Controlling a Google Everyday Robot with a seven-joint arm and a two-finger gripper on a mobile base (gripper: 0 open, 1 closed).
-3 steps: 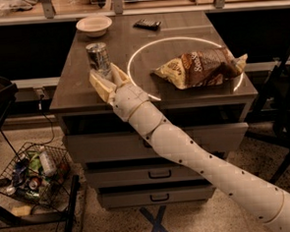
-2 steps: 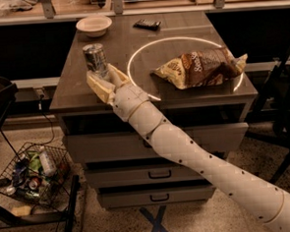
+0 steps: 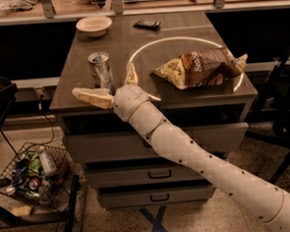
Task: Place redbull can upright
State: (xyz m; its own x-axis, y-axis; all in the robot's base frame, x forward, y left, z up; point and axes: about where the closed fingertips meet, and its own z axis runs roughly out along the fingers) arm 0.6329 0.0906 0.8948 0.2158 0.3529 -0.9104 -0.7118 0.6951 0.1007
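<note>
Drawer cabinet [image 3: 156, 139], dark flat top. A bright ring of light lies on its middle and right part.

Arm [image 3: 197, 159], white and jointed, enters from bottom right and rises across the drawer fronts to the front edge of the top, left of centre.

Wire basket [image 3: 35, 171] on the floor at left, below the top and well apart from it, full of small litter.

Chip bag [image 3: 198, 68] lies flat on the right half, across the ring. Its right end is near the right edge.

Gripper [image 3: 104, 80] sits at the front-left edge, fingers splayed wide and released. One finger [image 3: 92, 96] runs left along the edge; the other points toward the back.

Bowl [image 3: 94, 25] at the back-left corner.

Redbull can [image 3: 101, 66] stands upright between the spread fingers, near the front edge. Contact with them cannot be told. Bare top lies behind it up to the bowl, and to its left up to the edge.

Small dark object [image 3: 147, 24] at back centre.
</note>
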